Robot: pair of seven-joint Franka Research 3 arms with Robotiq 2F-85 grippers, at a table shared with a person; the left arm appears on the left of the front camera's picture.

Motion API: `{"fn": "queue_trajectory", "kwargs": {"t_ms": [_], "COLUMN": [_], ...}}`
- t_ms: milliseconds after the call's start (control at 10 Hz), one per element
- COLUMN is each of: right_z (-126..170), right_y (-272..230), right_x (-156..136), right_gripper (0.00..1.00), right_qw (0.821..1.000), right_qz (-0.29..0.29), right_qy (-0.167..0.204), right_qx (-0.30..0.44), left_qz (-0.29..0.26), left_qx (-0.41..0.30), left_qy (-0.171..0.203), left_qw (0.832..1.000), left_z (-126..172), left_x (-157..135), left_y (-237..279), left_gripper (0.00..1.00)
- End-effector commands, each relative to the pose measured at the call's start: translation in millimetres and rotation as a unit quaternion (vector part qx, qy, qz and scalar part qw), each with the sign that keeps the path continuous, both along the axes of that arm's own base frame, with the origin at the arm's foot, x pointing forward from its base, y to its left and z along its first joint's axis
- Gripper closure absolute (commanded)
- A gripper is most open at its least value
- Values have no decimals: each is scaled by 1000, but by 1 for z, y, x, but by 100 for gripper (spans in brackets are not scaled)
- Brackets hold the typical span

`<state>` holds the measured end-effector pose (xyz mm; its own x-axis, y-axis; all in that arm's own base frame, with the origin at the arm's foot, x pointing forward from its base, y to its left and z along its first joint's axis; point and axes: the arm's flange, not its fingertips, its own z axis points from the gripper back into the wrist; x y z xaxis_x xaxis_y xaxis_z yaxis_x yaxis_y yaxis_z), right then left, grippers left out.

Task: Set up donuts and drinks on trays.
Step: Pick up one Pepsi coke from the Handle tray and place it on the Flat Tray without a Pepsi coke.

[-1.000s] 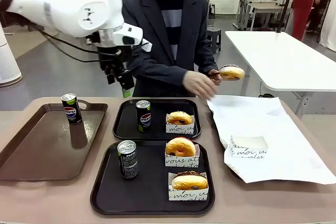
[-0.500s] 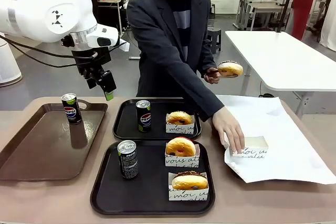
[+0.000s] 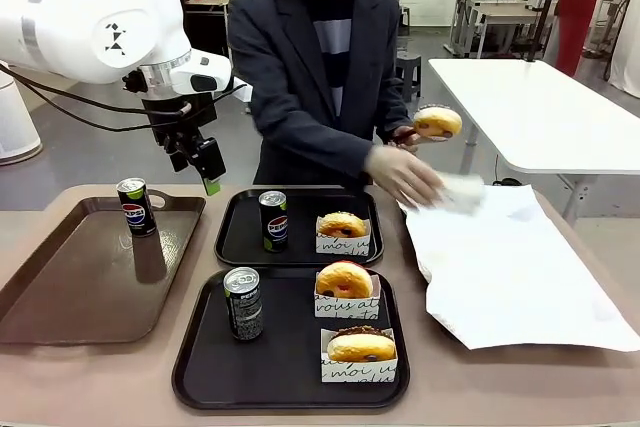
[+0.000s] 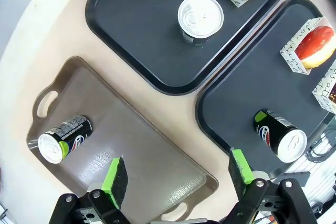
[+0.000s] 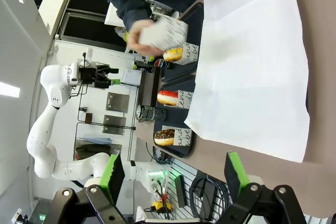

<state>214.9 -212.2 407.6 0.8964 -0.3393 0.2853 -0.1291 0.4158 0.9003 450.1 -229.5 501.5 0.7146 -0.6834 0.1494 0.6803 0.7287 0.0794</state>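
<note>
Here the left hand (image 4: pixel 178 179) hangs spread wide and empty above the brown tray (image 4: pixel 142 153).

donuts (image 3: pixel 343 278): 4 | cans (image 3: pixel 243 303): 3 | black trays (image 3: pixel 290 387): 2 | brown tray (image 3: pixel 60 302): 1

Brown tray (image 3: pixel 90 277) mostly bare, seemingly.
</note>
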Motion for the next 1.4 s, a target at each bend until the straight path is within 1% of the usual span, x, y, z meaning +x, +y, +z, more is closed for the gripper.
{"fn": "queue_trajectory", "kwargs": {"t_ms": [0,200,300,400,500,600,700,800,900,1000,1100,1200,1300], "right_z": [1,1,1,1,1,1,1,1,1,1,1,1,1], "right_y": [0,0,0,0,0,0,0,0,0,0,0,0,0], "right_x": [3,3,3,3,3,3,3,3,3,3,3,3,3], "right_gripper": [0,0,0,0,0,0,0,0,0,0,0,0,0], "right_qw": [1000,1000,1000,1000,1000,1000,1000,1000,1000,1000,1000,1000,1000], "right_qz": [-2,-2,-2,-2,-2,-2,-2,-2,-2,-2,-2,-2,-2], "right_qy": [-16,-16,-16,-16,-16,-16,-16,-16,-16,-16,-16,-16,-16], "right_qx": [9,9,9,9,9,9,9,9,9,9,9,9,9], "left_qz": [1,0,47,88,132,174,191,222,236,257,275,289,308], "left_qx": [4,0,-54,-100,-143,-196,-246,-299,-344,-413,-457,-475,-493], "left_qy": [-1,0,21,40,67,113,147,168,186,194,168,177,180], "left_qw": [1000,1000,997,990,979,958,939,913,889,852,829,812,794], "left_z": [1,0,23,34,43,46,35,14,5,0,-18,-30,-49], "left_x": [1,0,7,-6,-6,0,-2,-15,-3,0,-18,-10,-10], "left_y": [1,0,28,68,114,163,199,229,259,290,320,342,359], "left_gripper": [0,0,0,0,0,0,0,0,0,0,0,0,0]}}
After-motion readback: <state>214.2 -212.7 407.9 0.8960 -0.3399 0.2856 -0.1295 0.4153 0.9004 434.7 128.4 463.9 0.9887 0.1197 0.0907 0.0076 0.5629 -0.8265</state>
